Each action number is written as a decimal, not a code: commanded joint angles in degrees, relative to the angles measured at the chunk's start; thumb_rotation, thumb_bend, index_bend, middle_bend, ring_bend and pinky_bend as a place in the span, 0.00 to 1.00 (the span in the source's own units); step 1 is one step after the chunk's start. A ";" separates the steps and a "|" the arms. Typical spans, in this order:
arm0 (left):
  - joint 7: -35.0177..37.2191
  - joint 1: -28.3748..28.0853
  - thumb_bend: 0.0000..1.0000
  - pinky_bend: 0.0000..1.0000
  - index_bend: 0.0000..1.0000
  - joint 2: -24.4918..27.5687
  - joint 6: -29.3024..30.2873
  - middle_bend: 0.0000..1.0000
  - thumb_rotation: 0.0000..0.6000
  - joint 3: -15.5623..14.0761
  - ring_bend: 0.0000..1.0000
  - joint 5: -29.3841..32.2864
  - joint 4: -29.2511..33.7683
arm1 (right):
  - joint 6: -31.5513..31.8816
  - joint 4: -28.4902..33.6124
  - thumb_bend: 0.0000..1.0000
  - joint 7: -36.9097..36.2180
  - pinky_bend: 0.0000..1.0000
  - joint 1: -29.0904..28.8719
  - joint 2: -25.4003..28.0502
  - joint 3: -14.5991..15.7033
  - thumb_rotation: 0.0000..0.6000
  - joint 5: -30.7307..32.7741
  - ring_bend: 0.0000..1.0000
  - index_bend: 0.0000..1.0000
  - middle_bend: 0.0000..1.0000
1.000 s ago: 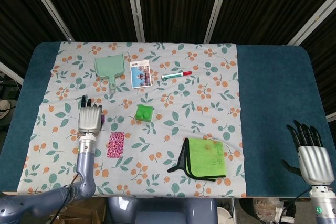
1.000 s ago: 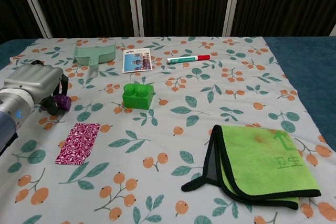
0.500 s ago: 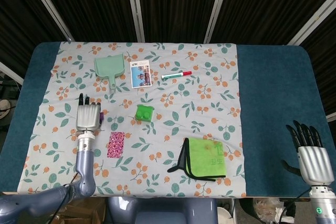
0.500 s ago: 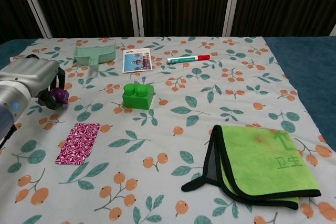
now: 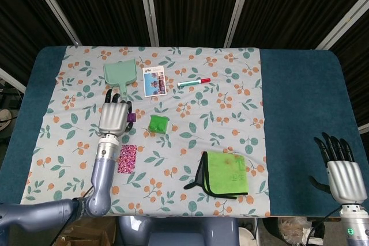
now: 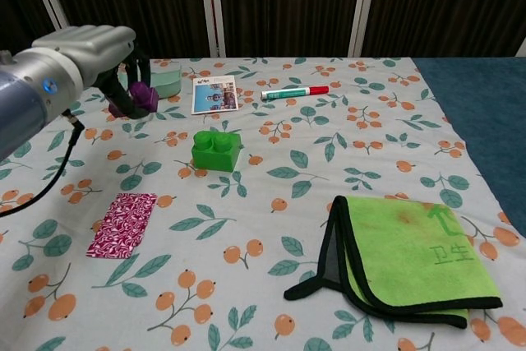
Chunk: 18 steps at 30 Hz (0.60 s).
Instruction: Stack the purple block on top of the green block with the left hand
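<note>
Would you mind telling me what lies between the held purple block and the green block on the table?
Nothing: in the head view only bare floral cloth separates the purple block, held in the left robot hand, from the green block.

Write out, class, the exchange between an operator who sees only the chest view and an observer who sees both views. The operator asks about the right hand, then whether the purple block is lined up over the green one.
Operator: I can't see the right hand. Where is it?
Observer: The head view shows the right hand at the near right corner of the blue table, fingers apart, holding nothing.
Operator: Is the purple block over the green one?
Observer: No. From above, the purple block in the left hand is left of the green block, with cloth showing between them.
</note>
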<state>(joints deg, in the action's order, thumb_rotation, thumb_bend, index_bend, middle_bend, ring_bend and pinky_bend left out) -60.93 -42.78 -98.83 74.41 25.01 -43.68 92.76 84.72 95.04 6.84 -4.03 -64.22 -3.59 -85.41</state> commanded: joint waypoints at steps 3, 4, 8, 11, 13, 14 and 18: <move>-10.27 -5.49 0.47 0.06 0.59 1.56 5.63 0.50 1.00 2.78 0.17 6.18 7.52 | 0.03 0.15 0.17 0.08 0.04 -0.01 0.10 0.02 1.00 -0.05 0.01 0.10 0.05; -11.80 -6.21 0.47 0.06 0.59 1.55 6.34 0.49 1.00 2.95 0.17 7.54 8.15 | 0.10 0.16 0.17 0.02 0.04 0.04 0.11 0.04 1.00 -0.08 0.01 0.10 0.05; -17.10 -8.93 0.48 0.06 0.59 1.09 8.78 0.50 1.00 2.77 0.17 12.06 9.18 | 0.31 0.06 0.17 -0.34 0.04 0.22 0.24 -0.03 1.00 0.15 0.01 0.10 0.05; -18.23 -10.50 0.48 0.06 0.59 0.08 9.87 0.50 1.00 3.05 0.17 14.56 8.77 | 0.29 0.06 0.17 -0.36 0.04 0.25 0.31 -0.02 1.00 0.20 0.01 0.10 0.05; -18.08 -11.50 0.48 0.06 0.59 -0.74 9.88 0.50 1.00 3.31 0.17 16.16 7.90 | 0.40 0.14 0.17 -0.30 0.04 0.29 0.33 -0.01 1.00 0.12 0.01 0.10 0.05; -18.00 -11.96 0.48 0.06 0.59 -1.06 9.83 0.50 1.00 3.33 0.17 16.76 7.24 | 0.42 0.19 0.17 -0.27 0.04 0.31 0.36 0.00 1.00 0.10 0.01 0.10 0.05; -15.85 -13.27 0.48 0.06 0.59 -2.39 8.32 0.49 1.00 3.19 0.17 17.70 3.94 | 0.42 0.32 0.17 0.12 0.04 0.32 0.32 0.01 1.00 0.14 0.01 0.10 0.05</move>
<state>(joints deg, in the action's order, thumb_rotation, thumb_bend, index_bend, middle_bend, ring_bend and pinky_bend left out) -78.03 -55.29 -100.40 83.54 28.20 -26.53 98.16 85.15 95.34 6.89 -3.71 -63.88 -3.58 -85.27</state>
